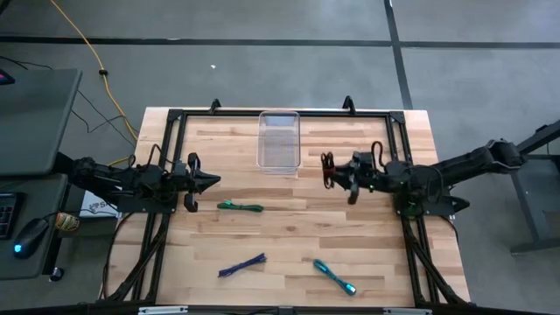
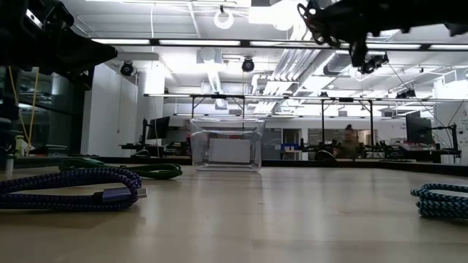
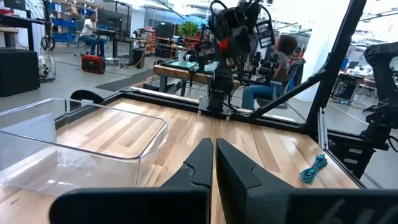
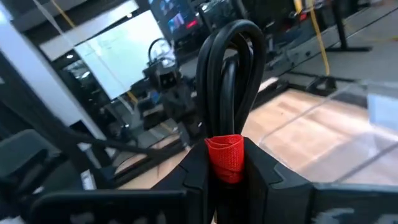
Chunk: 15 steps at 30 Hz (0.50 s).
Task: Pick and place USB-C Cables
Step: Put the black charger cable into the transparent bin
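My right gripper (image 4: 225, 163) is shut on the red-and-black cable bundle (image 1: 327, 169), high above the table's middle right, just right of the clear container (image 1: 279, 140). My left gripper (image 3: 213, 155) is shut on nothing and waits above the table's left side (image 1: 206, 182). The green cable (image 1: 239, 206) lies flat just beside it. The purple cable (image 1: 242, 266) and the teal cable (image 1: 334, 276) lie flat near the near edge. The low view shows purple (image 2: 73, 188), green (image 2: 124, 169) and teal (image 2: 442, 199). My right gripper pinches the bundle between its two fingers at the red strap (image 4: 225, 152) that binds it. The fingers come level, from the table's right. The black loops (image 4: 230, 74) stick out past the fingertips, and the bundle is lifted clear of the table.
The clear container (image 2: 227, 153) stands near the far edge, middle of the table. A black frame (image 1: 175, 118) runs round the table's sides. Bare wood lies between the green cable and the near pair. A yellow cord (image 1: 87, 44) runs over the floor beyond the table. People sit in the room behind.
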Motion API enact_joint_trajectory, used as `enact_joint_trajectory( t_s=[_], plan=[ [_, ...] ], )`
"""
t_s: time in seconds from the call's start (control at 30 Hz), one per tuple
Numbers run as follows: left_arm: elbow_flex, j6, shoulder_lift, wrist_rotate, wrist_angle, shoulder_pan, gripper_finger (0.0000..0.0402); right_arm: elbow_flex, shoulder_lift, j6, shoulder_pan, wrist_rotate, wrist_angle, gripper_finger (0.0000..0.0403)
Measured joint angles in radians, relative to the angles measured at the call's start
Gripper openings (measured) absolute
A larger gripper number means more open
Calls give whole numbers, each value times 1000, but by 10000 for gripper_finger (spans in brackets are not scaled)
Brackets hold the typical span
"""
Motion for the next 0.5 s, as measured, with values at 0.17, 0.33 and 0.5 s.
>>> enact_joint_trajectory(
  t_s=[0.17, 0.33, 0.5],
  plan=[
    [0, 0, 0, 0, 0, 0, 0, 115, 105, -63, -52, -3, -14, 39],
    [0, 0, 0, 0, 0, 0, 0, 190, 190, -65, -111, 13, -13, 39],
    [0, 0, 0, 0, 0, 0, 0, 254, 261, -57, -144, 14, -13, 39]
  ],
)
